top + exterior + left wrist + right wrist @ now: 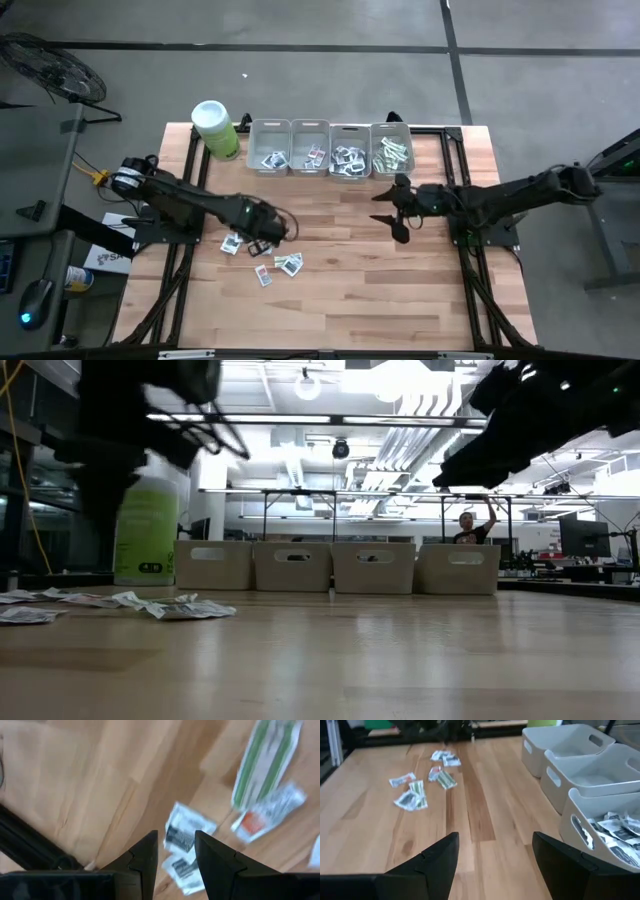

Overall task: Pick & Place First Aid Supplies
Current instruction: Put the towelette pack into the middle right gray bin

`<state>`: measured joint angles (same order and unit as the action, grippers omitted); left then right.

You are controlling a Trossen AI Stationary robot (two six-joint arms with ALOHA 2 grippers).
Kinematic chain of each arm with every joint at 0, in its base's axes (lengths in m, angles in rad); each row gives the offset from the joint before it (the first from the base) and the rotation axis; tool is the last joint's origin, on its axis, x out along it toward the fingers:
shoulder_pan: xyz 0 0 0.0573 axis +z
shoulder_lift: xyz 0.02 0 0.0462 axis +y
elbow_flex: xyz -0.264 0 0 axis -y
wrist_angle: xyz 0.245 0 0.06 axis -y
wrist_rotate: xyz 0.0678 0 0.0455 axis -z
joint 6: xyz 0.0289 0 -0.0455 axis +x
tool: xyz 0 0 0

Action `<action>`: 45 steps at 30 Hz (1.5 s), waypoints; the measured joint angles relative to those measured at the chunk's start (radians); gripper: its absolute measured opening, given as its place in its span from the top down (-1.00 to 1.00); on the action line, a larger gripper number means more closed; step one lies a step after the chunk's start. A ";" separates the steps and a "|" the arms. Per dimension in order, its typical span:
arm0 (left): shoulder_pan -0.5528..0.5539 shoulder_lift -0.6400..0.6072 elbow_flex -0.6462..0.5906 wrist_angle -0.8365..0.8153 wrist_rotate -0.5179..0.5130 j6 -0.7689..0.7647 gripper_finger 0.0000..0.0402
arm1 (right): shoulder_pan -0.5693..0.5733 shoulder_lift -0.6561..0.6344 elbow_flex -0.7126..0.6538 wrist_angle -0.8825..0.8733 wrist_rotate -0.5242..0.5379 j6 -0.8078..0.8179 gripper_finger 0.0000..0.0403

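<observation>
Several first aid supplies lie loose and flat on the wooden table left of centre: white packets with dark print (232,243), a red-printed packet (260,817) and a green-and-white strip (265,762). My left gripper (264,236) hangs open just above them and points down. A dark-printed white packet (182,832) shows through the gap between its fingers (176,855), which hold nothing. My right gripper (393,210) stands wide open above the table, in front of the bins, with nothing between its fingers (495,855).
Several grey bins (270,147) (392,148) stand in a row at the far edge, and they hold sorted packets (615,827). A lime-green canister (215,128) with a white lid stands left of them. Bare wood lies between the two grippers and toward the near edge.
</observation>
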<state>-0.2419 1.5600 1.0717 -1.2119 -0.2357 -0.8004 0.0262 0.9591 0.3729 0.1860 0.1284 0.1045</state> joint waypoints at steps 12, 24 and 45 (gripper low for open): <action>-0.073 0.000 -0.175 0.062 0.040 0.069 0.37 | 0.215 0.017 0.000 0.023 0.201 0.196 -0.23; -0.073 -0.001 -0.238 0.207 0.100 0.232 0.37 | 0.297 0.073 0.000 0.021 0.253 0.318 -0.23; -0.058 -0.026 -0.327 0.430 0.156 0.250 0.37 | 0.297 0.122 0.000 0.012 0.202 0.297 -0.23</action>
<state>-0.3001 1.5345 0.7445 -0.7815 -0.0800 -0.5508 0.3237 1.0809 0.3729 0.1980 0.3301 0.4017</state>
